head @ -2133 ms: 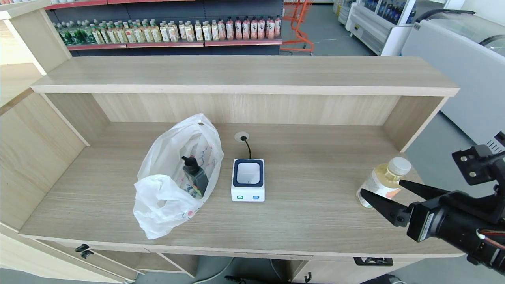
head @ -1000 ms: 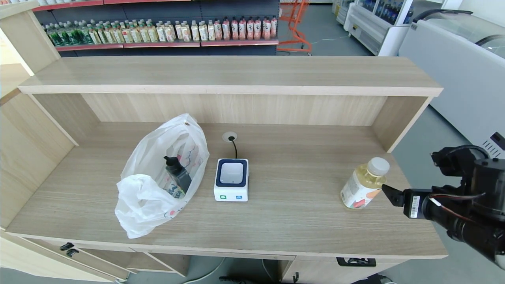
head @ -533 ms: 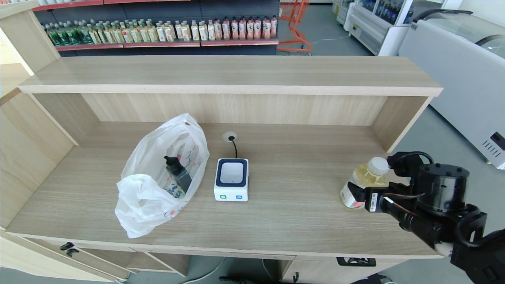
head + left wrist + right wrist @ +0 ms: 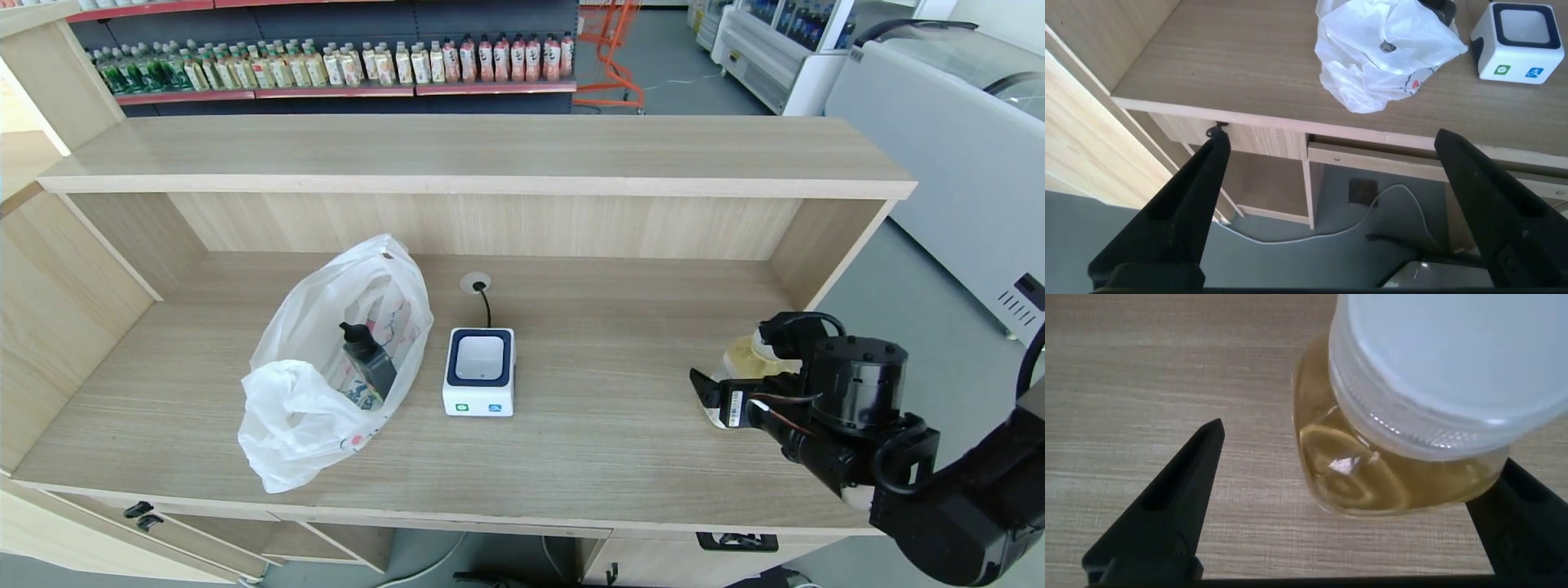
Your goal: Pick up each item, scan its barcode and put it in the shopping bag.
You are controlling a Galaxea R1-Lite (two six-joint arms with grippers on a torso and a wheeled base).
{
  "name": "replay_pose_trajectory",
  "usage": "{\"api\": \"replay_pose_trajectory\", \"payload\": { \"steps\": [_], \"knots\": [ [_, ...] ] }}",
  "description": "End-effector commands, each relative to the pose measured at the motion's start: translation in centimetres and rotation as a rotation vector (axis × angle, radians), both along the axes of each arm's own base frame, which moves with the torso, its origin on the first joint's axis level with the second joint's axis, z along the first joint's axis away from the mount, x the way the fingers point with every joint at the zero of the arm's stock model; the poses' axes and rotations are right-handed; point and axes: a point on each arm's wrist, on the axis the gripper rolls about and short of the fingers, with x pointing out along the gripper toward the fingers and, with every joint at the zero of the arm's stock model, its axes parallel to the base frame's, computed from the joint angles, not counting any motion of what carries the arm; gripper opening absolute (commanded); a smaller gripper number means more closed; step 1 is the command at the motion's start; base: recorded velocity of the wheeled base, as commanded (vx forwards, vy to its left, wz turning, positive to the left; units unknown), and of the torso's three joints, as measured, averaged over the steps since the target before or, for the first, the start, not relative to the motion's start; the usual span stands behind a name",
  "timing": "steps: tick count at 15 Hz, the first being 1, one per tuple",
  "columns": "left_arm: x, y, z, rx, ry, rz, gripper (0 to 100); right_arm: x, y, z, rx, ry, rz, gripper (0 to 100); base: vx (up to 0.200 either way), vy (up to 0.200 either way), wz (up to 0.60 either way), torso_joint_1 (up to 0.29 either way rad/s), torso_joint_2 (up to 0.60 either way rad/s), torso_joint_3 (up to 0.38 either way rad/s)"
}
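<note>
Wooden shop counter (image 4: 620,457) carries, at its right end, an upright bottle (image 4: 739,359) standing between the right gripper's (image 4: 1364,449) spread fingers, not yet pinched, the scanner (image 4: 480,371) well off leftward.

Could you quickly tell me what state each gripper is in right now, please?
Left gripper: open, holding nothing.
Right gripper: open, its fingers on either side of the bottle, not closed on it.
</note>
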Motion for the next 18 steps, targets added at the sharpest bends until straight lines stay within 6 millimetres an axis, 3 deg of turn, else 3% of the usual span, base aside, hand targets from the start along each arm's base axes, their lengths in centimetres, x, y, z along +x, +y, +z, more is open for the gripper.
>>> {"api": "replay_pose_trajectory", "payload": {
  "steps": [1, 7, 8, 18],
  "knots": [
    [0.0, 0.0, 0.0, 0.000, -0.001, 0.001, 100, 0.6, 0.3, -0.9, -0.007, 0.015, 0.004, 100, 0.000, 0.000, 0.00, 0.000, 0.00, 0.000],
    [0.0, 0.0, 0.0, 0.000, -0.001, 0.001, 100, 1.7, 0.7, -1.7, -0.038, -0.020, 0.015, 100, 0.000, 0.000, 0.00, 0.000, 0.00, 0.000],
    [0.0, 0.0, 0.0, 0.000, 0.002, 0.001, 100, 1.9, 0.8, -1.6, -0.037, -0.027, 0.016, 0, 0.000, 0.000, 0.00, 0.000, 0.00, 0.000],
    [0.0, 0.0, 0.0, 0.000, -0.001, 0.001, 100, 2.4, 0.8, -1.3, -0.083, -0.062, 0.022, 0, 0.000, 0.000, 0.00, 0.000, 0.00, 0.000]
  ]
}}
